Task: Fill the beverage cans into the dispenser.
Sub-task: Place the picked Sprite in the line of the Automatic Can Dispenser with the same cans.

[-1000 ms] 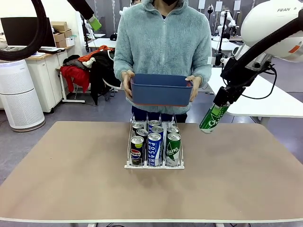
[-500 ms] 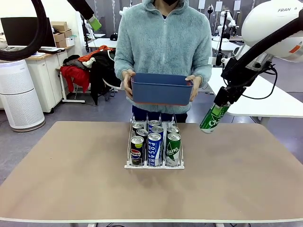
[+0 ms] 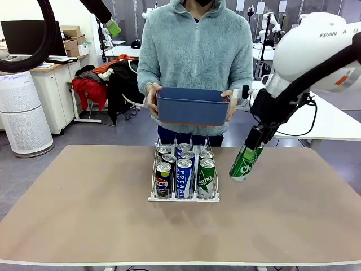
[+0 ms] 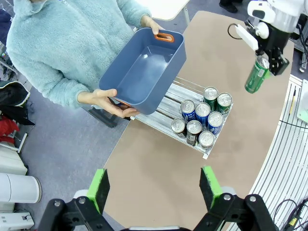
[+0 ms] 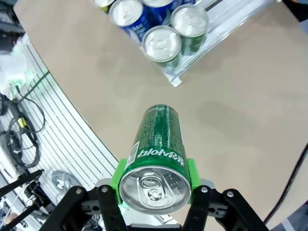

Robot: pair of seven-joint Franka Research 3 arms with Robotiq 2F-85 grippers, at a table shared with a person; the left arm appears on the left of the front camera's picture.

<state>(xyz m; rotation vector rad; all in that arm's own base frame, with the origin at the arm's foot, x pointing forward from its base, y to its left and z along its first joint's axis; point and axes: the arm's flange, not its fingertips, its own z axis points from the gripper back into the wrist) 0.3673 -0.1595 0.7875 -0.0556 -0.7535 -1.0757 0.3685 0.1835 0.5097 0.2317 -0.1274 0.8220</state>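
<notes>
The dispenser [image 3: 153,197] stands mid-table with several beverage cans [image 3: 184,177] upright in its three lanes: black Pepsi on the left, blue-and-white Pocari in the middle, green on the right. My right gripper [image 3: 251,144] is shut on a green can [image 3: 243,165], which hangs tilted above the table just right of the dispenser. The right wrist view looks down on this green can [image 5: 156,144] between the green pads [image 5: 191,174], with the dispenser's front corner [image 5: 177,79] beyond it. My left gripper [image 4: 155,187] is open and empty, high above the table, looking down on the dispenser [image 4: 168,103].
A person at the far side holds an empty dark blue bin [image 3: 192,107] in both hands above the dispenser's back end. In the left wrist view the bin [image 4: 144,72] hides part of the rack. Bare tabletop [image 3: 84,209] surrounds the dispenser.
My right gripper has moved down and to the left with the green can, closer to the dispenser. The left arm and the bin have stayed put.
</notes>
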